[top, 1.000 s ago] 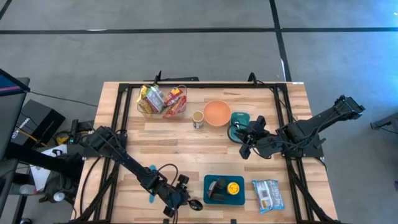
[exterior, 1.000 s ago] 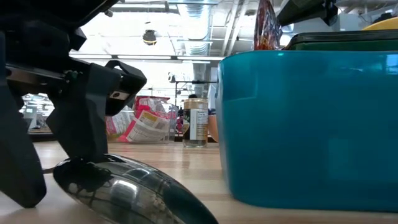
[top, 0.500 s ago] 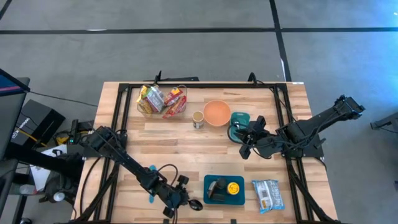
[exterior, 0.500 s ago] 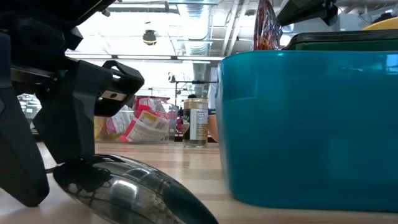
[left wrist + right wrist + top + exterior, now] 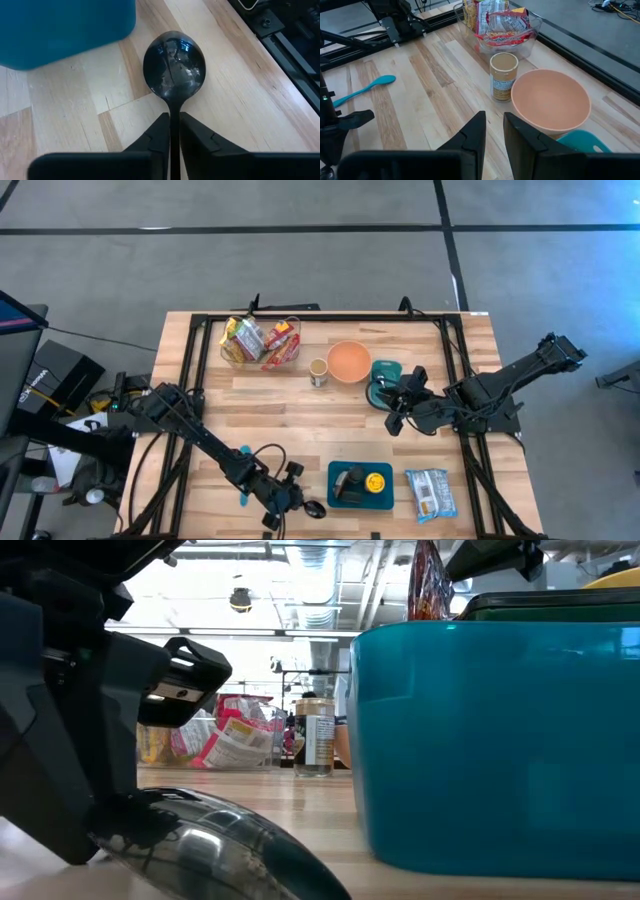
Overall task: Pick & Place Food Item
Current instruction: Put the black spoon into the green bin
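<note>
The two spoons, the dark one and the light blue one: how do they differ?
The dark spoon is shiny and reflective, while the light blue spoon looks matte. The dark spoon's handle sits between the fingers of the left tool; the light blue spoon lies free, touched by nothing. The dark spoon lies beside the teal container. Both rest on the wooden table.

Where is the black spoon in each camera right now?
High view: black spoon at the near table edge, left of the teal container.
Low view: bowl in the left foreground.
Left wrist view: centre, handle between the left end effector's fingers.
Right wrist view: not visible.
Shared landmark: the teal container.
</note>
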Action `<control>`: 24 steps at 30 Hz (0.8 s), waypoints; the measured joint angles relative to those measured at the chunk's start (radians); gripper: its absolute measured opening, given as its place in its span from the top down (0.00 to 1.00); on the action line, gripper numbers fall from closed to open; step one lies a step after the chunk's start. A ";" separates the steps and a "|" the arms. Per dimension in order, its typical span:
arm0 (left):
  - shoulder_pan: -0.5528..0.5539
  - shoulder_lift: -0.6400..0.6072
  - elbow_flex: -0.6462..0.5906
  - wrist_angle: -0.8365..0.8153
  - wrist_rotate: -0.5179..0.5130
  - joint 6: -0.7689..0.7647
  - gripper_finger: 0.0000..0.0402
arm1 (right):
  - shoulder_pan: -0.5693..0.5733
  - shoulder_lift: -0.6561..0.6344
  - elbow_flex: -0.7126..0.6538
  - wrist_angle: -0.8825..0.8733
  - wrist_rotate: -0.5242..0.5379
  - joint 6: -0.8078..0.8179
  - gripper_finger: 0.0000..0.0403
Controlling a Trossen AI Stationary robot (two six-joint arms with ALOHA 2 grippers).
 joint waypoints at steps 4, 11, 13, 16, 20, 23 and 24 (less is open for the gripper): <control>0.000 0.000 0.000 0.000 0.000 0.000 0.96 | 0.000 0.000 0.000 0.000 0.000 0.000 0.84; 0.000 0.000 0.000 0.000 0.000 0.000 0.95 | 0.000 0.000 0.000 0.000 0.000 0.000 0.84; 0.000 0.000 0.000 0.000 -0.002 0.000 0.96 | 0.000 0.000 0.000 0.000 0.000 0.000 0.84; 0.000 -0.015 0.000 -0.006 -0.003 -0.004 0.98 | 0.000 0.000 0.000 0.000 0.000 0.000 0.84; 0.000 -0.069 0.000 -0.018 -0.007 -0.023 0.97 | 0.000 0.000 0.000 0.000 0.000 0.000 0.84; 0.000 -0.118 0.000 -0.054 -0.007 -0.026 0.97 | 0.000 0.000 0.000 0.000 0.000 0.000 0.84; 0.000 -0.136 0.000 -0.058 -0.008 -0.026 0.97 | 0.000 0.000 0.000 0.000 0.000 0.000 0.84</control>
